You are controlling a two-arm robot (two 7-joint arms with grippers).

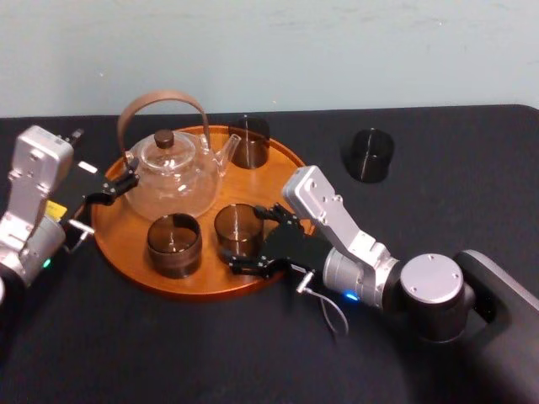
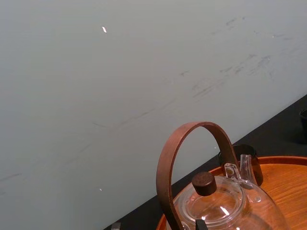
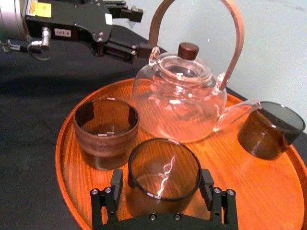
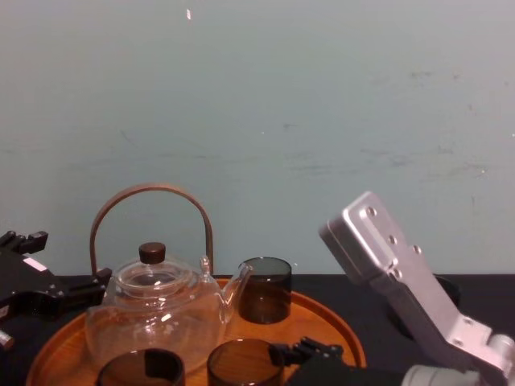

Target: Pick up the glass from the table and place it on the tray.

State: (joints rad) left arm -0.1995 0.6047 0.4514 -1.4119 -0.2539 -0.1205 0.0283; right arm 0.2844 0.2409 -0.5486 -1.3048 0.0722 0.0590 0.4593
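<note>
A smoky brown glass (image 1: pixel 237 229) stands on the front of the round orange-brown tray (image 1: pixel 108 242), right of a similar glass (image 1: pixel 174 244). My right gripper (image 1: pixel 244 239) reaches in from the tray's front right rim and is open around that glass, one finger on each side. In the right wrist view the glass (image 3: pixel 164 167) sits between the fingers (image 3: pixel 116 182), its base on the tray (image 3: pixel 67 158). My left gripper (image 1: pixel 118 187) hangs open beside the teapot's handle, over the tray's left side, holding nothing.
A clear glass teapot (image 1: pixel 173 172) with a brown hoop handle fills the tray's middle. A third dark glass (image 1: pixel 249 141) stands at the tray's back by the spout. Another dark glass (image 1: pixel 368 155) stands on the black table (image 1: pixel 438 185) to the right.
</note>
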